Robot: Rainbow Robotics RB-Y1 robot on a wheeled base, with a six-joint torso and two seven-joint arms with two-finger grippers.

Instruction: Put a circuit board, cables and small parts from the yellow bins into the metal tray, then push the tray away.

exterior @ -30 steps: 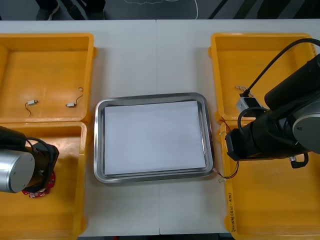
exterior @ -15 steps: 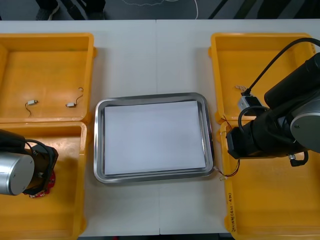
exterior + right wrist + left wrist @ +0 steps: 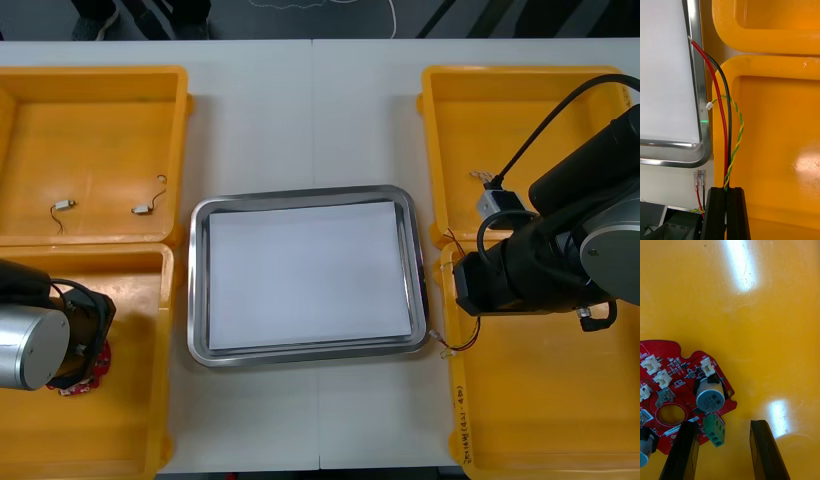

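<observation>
My right gripper (image 3: pixel 727 189) is shut on a bundle of cables: a red and black pair (image 3: pixel 720 101) and a yellow-green twisted cable (image 3: pixel 738 131). They run from the fingers over the near-right yellow bin's rim (image 3: pixel 720 75) to the metal tray's edge (image 3: pixel 703 131). From the front, the cable ends (image 3: pixel 452 345) hang beside the tray's near-right corner. My left gripper (image 3: pixel 723 423) is open over the near-left bin floor (image 3: pixel 752 315). A round red circuit board (image 3: pixel 677 390) lies by its left finger, with the board's green connector between the fingers.
The tray (image 3: pixel 300 192) has a white inside and holds nothing. Two small metal parts (image 3: pixel 62 207) (image 3: pixel 143 209) lie in the far-left bin (image 3: pixel 100 120). The far-right bin (image 3: pixel 520 110) sits behind my right arm.
The right gripper has crept slightly to the right with the cables, drawing their loose ends along. The left arm has barely shifted.
</observation>
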